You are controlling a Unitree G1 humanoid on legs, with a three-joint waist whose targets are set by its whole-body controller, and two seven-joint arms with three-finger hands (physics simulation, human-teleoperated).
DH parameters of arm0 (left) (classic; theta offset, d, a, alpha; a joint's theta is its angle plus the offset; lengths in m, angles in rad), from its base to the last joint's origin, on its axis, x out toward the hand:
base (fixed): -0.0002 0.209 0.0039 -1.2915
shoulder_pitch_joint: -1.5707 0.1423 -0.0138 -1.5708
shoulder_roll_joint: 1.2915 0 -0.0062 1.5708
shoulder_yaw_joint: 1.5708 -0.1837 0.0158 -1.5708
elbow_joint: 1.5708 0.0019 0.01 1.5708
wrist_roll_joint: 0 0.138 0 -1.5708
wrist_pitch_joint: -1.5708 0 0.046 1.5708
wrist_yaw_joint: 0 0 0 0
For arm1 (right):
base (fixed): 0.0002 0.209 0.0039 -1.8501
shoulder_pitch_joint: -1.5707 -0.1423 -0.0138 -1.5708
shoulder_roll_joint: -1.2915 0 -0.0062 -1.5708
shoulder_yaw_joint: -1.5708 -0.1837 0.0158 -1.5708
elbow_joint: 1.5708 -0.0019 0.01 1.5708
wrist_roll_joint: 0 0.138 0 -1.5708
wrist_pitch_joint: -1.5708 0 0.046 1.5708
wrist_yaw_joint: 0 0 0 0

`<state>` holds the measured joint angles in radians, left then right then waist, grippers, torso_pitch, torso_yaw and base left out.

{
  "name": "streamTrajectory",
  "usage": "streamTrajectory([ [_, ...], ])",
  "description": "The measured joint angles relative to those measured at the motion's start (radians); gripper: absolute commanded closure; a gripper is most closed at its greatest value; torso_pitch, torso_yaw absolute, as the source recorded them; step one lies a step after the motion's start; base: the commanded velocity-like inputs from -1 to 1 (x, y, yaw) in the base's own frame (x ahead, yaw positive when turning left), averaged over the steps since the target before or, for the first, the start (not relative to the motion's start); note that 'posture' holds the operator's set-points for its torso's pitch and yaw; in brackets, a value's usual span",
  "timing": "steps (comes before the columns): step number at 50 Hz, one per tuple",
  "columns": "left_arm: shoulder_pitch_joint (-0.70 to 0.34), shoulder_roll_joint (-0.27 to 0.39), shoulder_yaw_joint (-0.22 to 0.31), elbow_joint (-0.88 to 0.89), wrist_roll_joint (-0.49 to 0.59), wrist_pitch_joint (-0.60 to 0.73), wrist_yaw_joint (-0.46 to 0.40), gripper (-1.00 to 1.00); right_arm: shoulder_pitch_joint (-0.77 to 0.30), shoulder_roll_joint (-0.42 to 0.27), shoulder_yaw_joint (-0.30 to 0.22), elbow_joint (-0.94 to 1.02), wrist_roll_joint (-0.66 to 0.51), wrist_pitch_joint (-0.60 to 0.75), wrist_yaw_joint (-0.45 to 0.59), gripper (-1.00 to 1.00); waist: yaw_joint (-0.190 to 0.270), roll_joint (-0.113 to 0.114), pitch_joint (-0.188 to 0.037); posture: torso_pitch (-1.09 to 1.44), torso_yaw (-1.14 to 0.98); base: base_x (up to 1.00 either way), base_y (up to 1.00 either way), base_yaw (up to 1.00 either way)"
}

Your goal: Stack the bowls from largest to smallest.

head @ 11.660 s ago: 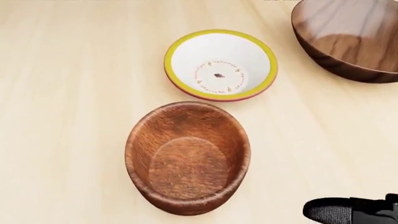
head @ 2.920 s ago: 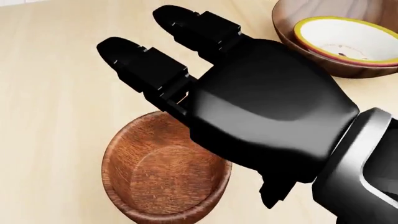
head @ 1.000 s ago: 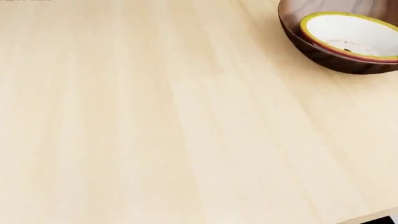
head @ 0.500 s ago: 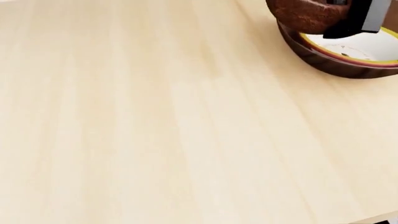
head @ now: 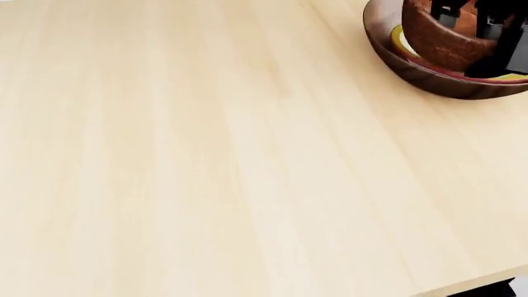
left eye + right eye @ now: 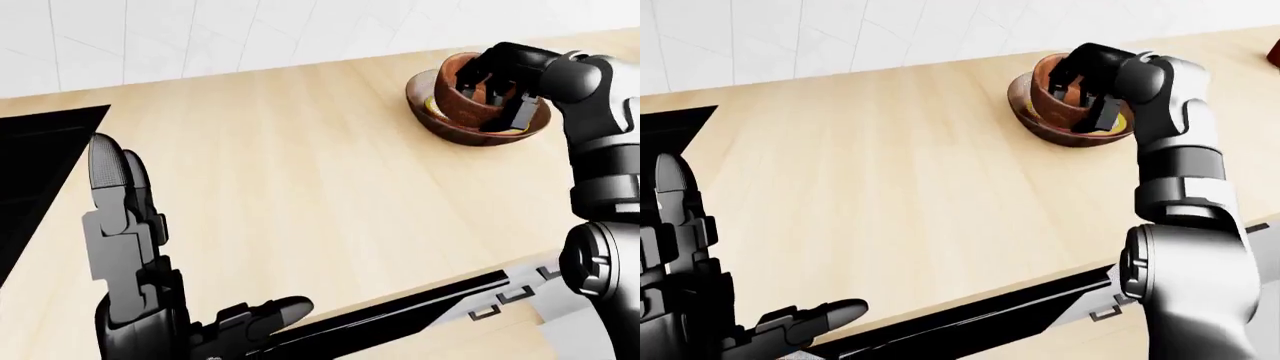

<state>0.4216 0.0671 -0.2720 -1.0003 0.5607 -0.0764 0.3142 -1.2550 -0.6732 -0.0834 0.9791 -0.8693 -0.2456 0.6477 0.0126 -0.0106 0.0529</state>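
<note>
The large dark wooden bowl (image 5: 429,83) stands on the light wood counter (image 5: 206,161), at the top right of the head view. Inside it lies the white bowl with a yellow rim (image 5: 401,41), mostly covered. The small reddish-brown wooden bowl (image 5: 437,43) sits tilted in the white bowl. My right hand (image 6: 492,97) is shut on its rim, with fingers inside and the thumb outside. My left hand (image 6: 170,247) is raised at the bottom left of the left-eye view, far from the bowls, fingers (image 6: 110,195) straight and holding nothing.
A flat black surface (image 6: 35,172) fills the left edge of the left-eye view. A white tiled wall (image 6: 250,30) runs behind the counter. The counter's near edge, with a black strip (image 6: 440,296) under it, crosses the bottom. A small red thing (image 6: 1274,52) shows at the far right.
The small wooden bowl, held just above the stack half a second ago, has come down into the white bowl with my right hand. A second ago hand and bowl were out of view.
</note>
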Motion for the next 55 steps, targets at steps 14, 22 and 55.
streamTrajectory([
  [14,0.006,-0.001,0.006,0.002,-0.006,-0.01,0.0,-1.0,-0.055,0.009,0.019,0.089,-0.083,-0.01,-0.178,1.0,0.001,-0.007,-0.01,0.0,0.0,0.0,0.0,0.0],
  [22,0.007,-0.002,0.01,0.009,-0.01,-0.017,0.001,-1.0,-0.074,0.023,0.038,0.182,-0.13,-0.002,-0.254,1.0,0.004,-0.003,-0.006,0.0,0.0,0.0,0.0,0.0],
  [55,0.004,-0.004,0.012,0.012,-0.011,-0.015,-0.002,-1.0,-0.068,0.0,0.025,0.246,-0.118,0.084,-0.401,-1.0,0.009,-0.009,-0.009,0.0,0.0,0.0,0.0,0.0],
])
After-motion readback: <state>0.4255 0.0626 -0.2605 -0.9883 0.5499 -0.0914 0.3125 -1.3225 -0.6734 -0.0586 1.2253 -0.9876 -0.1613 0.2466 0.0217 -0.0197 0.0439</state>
